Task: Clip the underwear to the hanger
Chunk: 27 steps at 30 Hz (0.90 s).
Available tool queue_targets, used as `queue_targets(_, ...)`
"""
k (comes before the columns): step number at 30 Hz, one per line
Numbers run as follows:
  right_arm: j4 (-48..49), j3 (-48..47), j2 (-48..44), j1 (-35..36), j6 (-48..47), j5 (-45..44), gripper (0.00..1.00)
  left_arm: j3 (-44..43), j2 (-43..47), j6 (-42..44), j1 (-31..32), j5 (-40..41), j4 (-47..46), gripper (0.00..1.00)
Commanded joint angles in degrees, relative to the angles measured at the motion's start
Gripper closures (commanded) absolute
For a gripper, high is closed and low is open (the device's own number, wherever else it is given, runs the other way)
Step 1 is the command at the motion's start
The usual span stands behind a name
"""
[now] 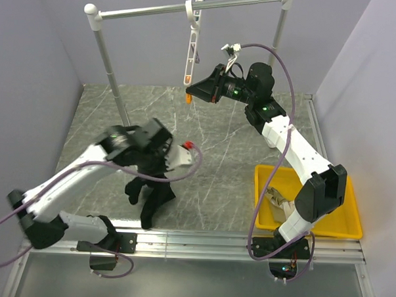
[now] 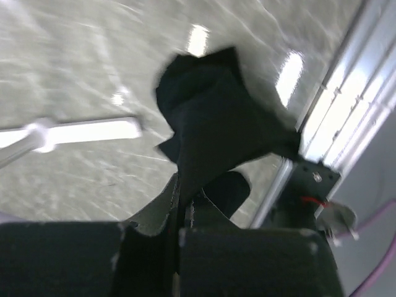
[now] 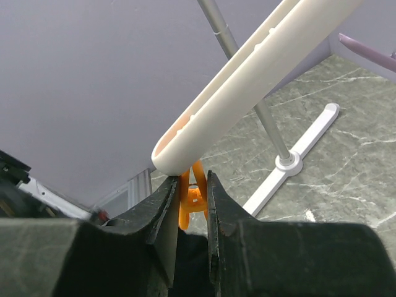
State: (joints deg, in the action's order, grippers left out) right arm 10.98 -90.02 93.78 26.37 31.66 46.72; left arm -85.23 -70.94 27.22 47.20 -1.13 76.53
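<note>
**Black underwear held up at the left, orange clip pinched at the right**

Yellow plastic forms the one container here: a shallow tray at the right near corner of the grey marbled table, just beside the right arm's base. A crumpled beige garment lies in its left half; the rest of the tray floor is bare yellow.

The underwear hangs from the left gripper over the near left part of the table, bunched and drooping, its lower end close to the metal strip along the table edge. In the left wrist view the two fingers are together with the fabric squeezed between them, and the cloth billows out beyond the tips.

The hanger is hooked on the white rail at the back and dangles steeply, one end pointing down. The right gripper is at that low end. Its wrist view shows the fingers nearly together, one on each side of the orange clip under the hanger's rounded white tip, pressing against it.
</note>
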Motion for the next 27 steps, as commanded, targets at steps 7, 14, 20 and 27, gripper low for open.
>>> queue_targets(7,-0.96,-2.62,-0.79,-0.62,-1.16,-0.40,1.00,-8.54,-28.16,-5.43,4.57,-0.46,0.47,0.98)
queue_targets(14,-1.84,-2.88,-1.58,-1.50,-1.95,-0.93,1.00,-7.41,-37.43,-4.20,4.13,8.49,-16.13,0.88)
queue_targets(20,-1.84,-2.53,-2.02,-1.76,-2.21,-0.75,1.00,-0.83,-37.09,-1.21,3.87,6.09,-25.29,0.63)
queue_targets(27,-0.97,-1.65,-2.02,-1.85,-1.43,-0.49,1.00,4.63,-29.27,0.46,2.99,-5.79,-23.97,0.38)
